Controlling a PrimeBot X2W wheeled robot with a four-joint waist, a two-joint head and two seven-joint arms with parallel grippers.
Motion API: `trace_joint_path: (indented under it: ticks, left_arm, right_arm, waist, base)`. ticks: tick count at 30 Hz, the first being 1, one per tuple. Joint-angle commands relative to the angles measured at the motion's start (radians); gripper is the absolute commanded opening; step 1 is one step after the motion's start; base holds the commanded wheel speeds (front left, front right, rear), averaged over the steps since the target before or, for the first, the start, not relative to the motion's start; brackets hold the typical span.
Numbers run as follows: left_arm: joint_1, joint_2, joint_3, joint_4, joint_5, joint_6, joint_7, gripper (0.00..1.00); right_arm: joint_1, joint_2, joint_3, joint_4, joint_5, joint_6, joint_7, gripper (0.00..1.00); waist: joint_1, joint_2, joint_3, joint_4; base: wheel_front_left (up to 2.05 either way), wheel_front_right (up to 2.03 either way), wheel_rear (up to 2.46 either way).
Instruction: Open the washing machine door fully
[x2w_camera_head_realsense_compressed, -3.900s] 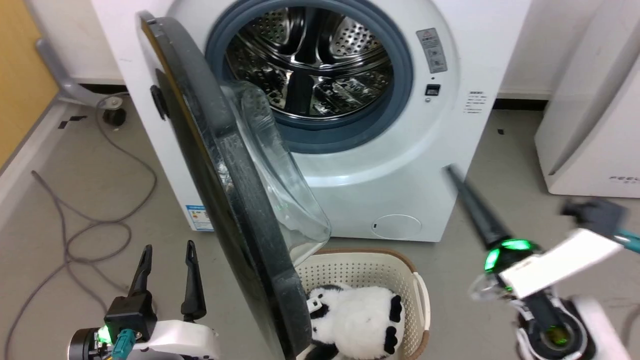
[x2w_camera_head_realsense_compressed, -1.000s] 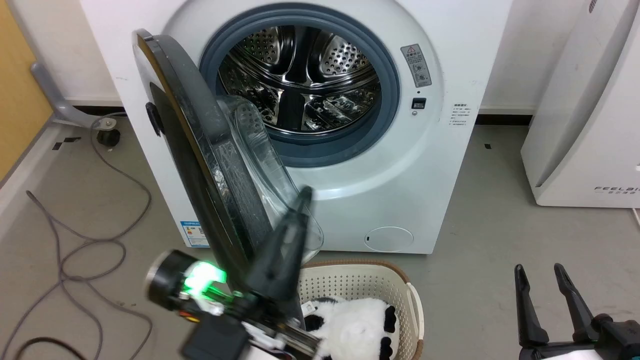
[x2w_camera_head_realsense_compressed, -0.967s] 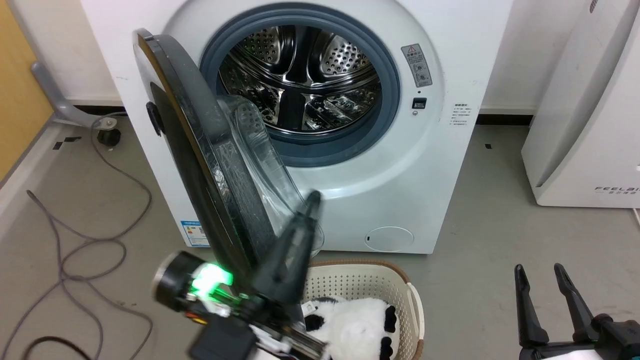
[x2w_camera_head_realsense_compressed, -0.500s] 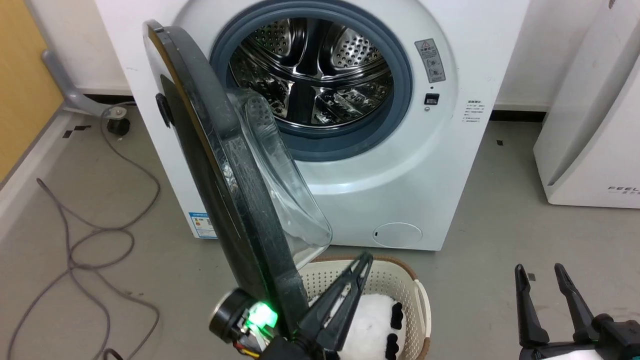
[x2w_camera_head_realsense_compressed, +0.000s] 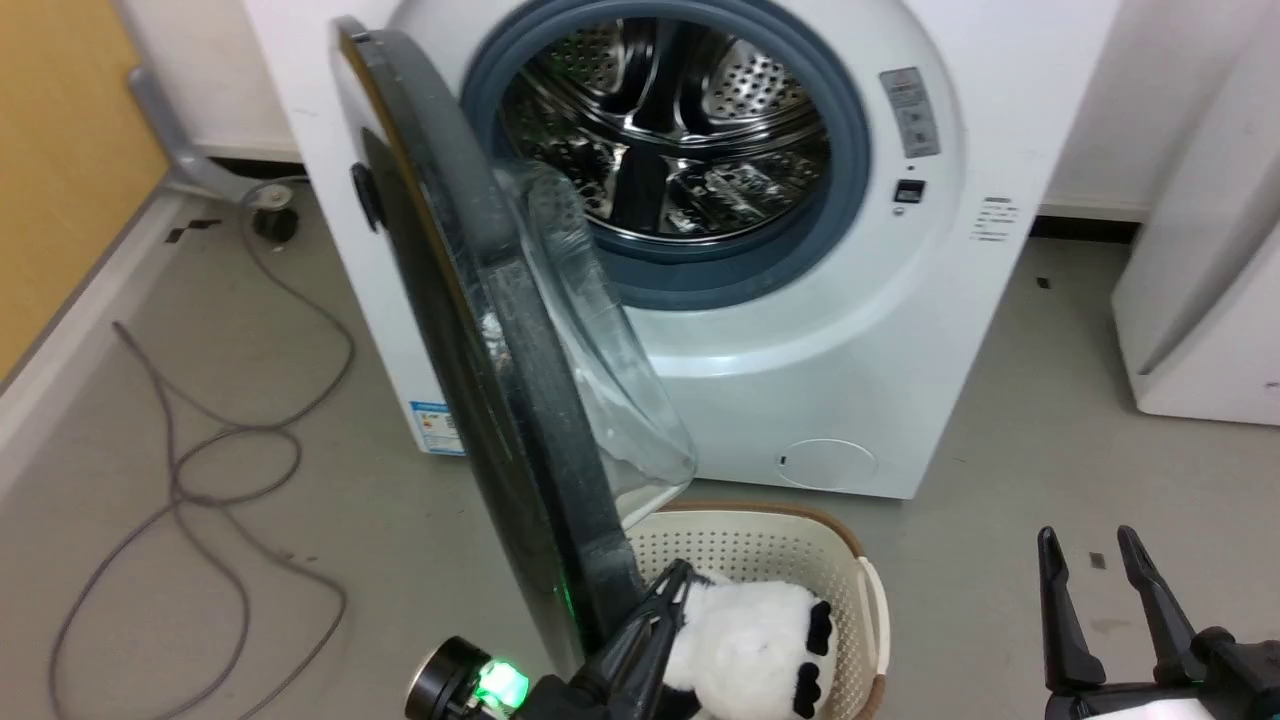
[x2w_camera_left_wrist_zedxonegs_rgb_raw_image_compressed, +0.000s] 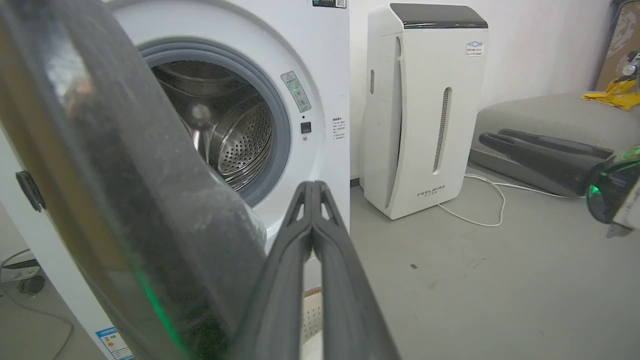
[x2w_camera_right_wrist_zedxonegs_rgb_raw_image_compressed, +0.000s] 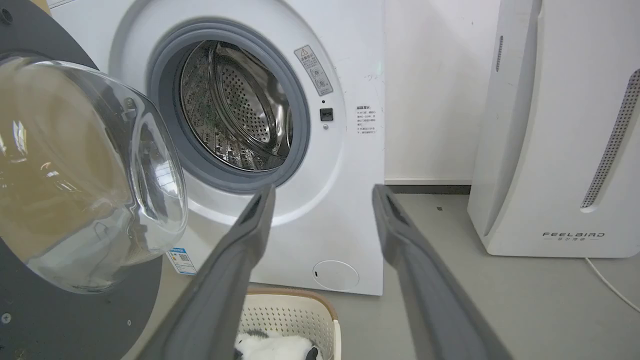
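Low in the head view, left tool (x2w_camera_head_realsense_compressed: 678, 575): is lying with its two fingers pressed together on nothing, just beside the lower rim of the washing machine door (x2w_camera_head_realsense_compressed: 480, 330), on its glass side; whether they are touching cannot be told.
right tool (x2w_camera_head_realsense_compressed: 1085, 535): is hovering over bare floor (x2w_camera_head_realsense_compressed: 1000, 480), fingers spread apart and empty, well apart from the door.
basket (x2w_camera_head_realsense_compressed: 760, 545): is sitting on the floor before the machine, holding a black-and-white plush toy (x2w_camera_head_realsense_compressed: 750, 640).
washing machine door: is standing out from the machine's left side, roughly edge-on to the head camera, glass bowl (x2w_camera_head_realsense_compressed: 610, 340) facing right.
washing machine (x2w_camera_head_realsense_compressed: 800, 360): is showing its steel drum (x2w_camera_head_realsense_compressed: 680, 130).
white appliance (x2w_camera_head_realsense_compressed: 1200, 300): is standing farther right.
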Motion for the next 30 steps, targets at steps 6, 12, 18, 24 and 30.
trace_joint_path:
  ticks: [6,12,18,24,30]
  left_arm:
    - [0.01,0.013,0.031,0.023,-0.014,0.017,-0.004,0.0]
    - [0.015,0.019,0.038,0.009,-0.015,0.02,-0.004,0.0]
    - [0.032,0.021,0.043,-0.01,-0.019,0.026,-0.004,0.0]
    - [0.042,0.027,0.052,-0.029,-0.019,0.032,-0.004,0.0]
    - [0.034,0.04,0.087,-0.024,-0.025,0.045,-0.004,0.0]
  right_arm:
    - [0.008,0.004,-0.001,-0.004,-0.004,0.001,-0.005,1.0]
    - [0.007,0.004,0.004,-0.005,-0.007,0.001,-0.005,1.0]
    - [0.011,0.004,-0.008,-0.006,-0.01,0.001,-0.005,1.0]
    - [0.01,0.004,-0.014,-0.01,-0.016,0.001,-0.005,1.0]
    - [0.002,0.004,-0.018,-0.011,-0.022,0.001,-0.005,1.0]
  waist:
    - [0.0,-0.0001,0.01,0.049]
    - [0.0,-0.0001,0.016,0.108]
    - [0.0,-0.0001,0.017,0.182]
    - [0.0,-0.0001,0.025,0.265]
    - [0.0,-0.0001,0.043,0.34]
  base:
    - [0.0,0.0,0.0]
    - [0.0,0.0,0.0]
    - [0.0,0.0,0.0]
    - [0.0,0.0,0.0]
    - [0.0,0.0,0.0]
